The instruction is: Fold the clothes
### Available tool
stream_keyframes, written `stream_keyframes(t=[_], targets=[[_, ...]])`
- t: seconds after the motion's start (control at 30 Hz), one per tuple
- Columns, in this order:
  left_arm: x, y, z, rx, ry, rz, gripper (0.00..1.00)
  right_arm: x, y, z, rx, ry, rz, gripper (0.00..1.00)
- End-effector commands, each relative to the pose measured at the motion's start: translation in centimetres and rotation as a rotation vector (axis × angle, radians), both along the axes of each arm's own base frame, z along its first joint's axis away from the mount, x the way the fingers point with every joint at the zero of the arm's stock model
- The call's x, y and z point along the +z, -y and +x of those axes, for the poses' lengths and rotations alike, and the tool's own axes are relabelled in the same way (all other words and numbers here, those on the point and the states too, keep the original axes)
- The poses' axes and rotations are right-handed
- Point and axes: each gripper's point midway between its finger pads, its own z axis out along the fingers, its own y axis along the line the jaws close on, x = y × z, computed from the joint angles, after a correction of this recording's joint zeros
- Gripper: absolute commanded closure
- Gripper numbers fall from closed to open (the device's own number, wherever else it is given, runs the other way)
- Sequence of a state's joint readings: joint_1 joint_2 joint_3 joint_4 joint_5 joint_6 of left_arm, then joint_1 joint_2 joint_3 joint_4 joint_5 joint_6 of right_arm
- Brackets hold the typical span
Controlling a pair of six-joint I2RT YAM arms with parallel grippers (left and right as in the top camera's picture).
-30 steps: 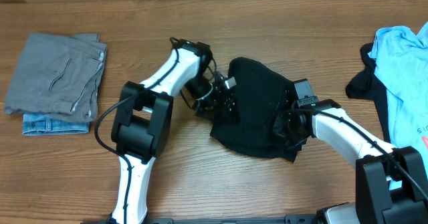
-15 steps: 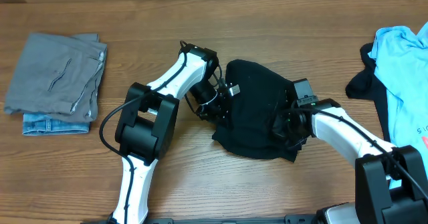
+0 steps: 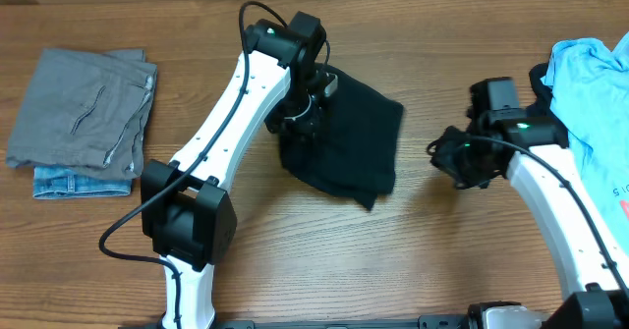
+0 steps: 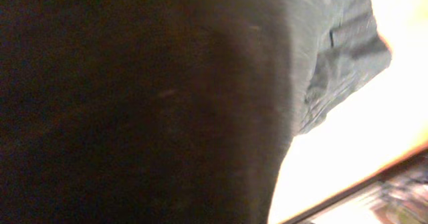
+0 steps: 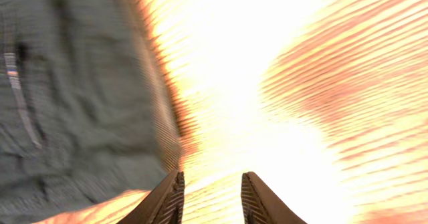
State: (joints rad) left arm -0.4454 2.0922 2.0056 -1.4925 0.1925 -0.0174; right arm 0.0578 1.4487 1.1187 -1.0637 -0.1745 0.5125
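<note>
- While the left gripper (image 3: 305, 125) was clamped tight on the far-left part of the black garment (image 3: 349, 142), its wrist view showed almost nothing but dark cloth, so the fingers themselves were hidden.
- Well apart to the right, the right gripper (image 5: 210, 180) hovered over bare table (image 3: 442, 260) with its fingers a narrow gap apart and nothing between them. The garment's edge showed only at the left of its wrist view.
- By my reading, the step in hand was repositioning or laying out the black garment with one arm, before a clean fold could be made. It was bunched, not squared up.
- The next move probably called for the left gripper to set the cloth flat. The right gripper would then need to come in to the near-right edge, so that both could draw the piece taut and bring one half over the other.
- The garment hung from the raised left gripper over the middle of the table as a rough four-sided shape. Its slight long axis ran from the far-left corner under the left gripper toward a pointed tip at the near right. That tip pointed toward the robot's right side.
- Farther out, a folded grey piece (image 3: 84, 108) sat on a denim piece (image 3: 69, 184) at the far left.
- At the right edge, a blue T-shirt (image 3: 590, 83) lay unfolded over another dark piece (image 3: 531, 123).
</note>
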Motion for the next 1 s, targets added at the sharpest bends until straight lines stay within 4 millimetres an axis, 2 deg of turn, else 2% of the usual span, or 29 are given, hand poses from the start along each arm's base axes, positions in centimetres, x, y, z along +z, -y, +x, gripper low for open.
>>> stream_keyframes(t=[0.0,0.07,0.2,0.37,0.5,0.57,0.6,0.67,0.7,0.83,0.87,0.97], targets=[[0.3,-2.4,1.5,-0.072,0.123,0.189,0.96,0.2,1.9,0.1,-0.003,0.005,-0.029,0.68],[0.4,-2.2,1.5,-0.091,0.144,0.221,0.96,0.1,2.4,0.0,-0.015,-0.002,-0.03,0.68],[0.4,-0.6,1.3,-0.117,0.158,0.189,0.96,0.1,3.1,-0.1,-0.026,-0.004,-0.034,0.68],[0.7,4.0,0.2,-0.136,0.113,-0.039,0.96,-0.2,4.6,-0.2,-0.047,-0.01,-0.119,0.68],[1.3,5.7,0.8,-0.141,0.15,-0.094,0.96,-0.2,5.3,-0.5,-0.072,-0.025,-0.123,0.67],[2.4,7.8,1.1,-0.156,0.167,-0.203,0.96,-0.3,5.9,-0.7,-0.093,-0.036,-0.122,0.67],[4.4,10.8,1.2,-0.181,0.177,-0.371,0.96,-0.3,6.3,-0.8,-0.108,-0.041,-0.121,0.68],[6.9,12.9,1.8,-0.161,0.2,-0.502,0.96,-0.3,6.7,-1.0,-0.123,-0.047,-0.119,0.68],[8.7,14.0,2.7,-0.115,0.224,-0.57,0.96,-0.3,6.9,-1.1,-0.131,-0.05,-0.115,0.68],[16.2,17.0,5.1,0.026,0.271,-0.83,0.96,-0.4,7.8,-1.7,-0.17,-0.073,-0.099,0.68],[18.7,17.9,5.4,0.055,0.271,-0.917,0.96,-0.4,8.1,-1.8,-0.182,-0.079,-0.099,0.68],[23.0,19.0,6.5,0.154,0.255,-1.066,0.96,-0.4,9.1,-2.2,-0.218,-0.091,-0.096,0.69]])
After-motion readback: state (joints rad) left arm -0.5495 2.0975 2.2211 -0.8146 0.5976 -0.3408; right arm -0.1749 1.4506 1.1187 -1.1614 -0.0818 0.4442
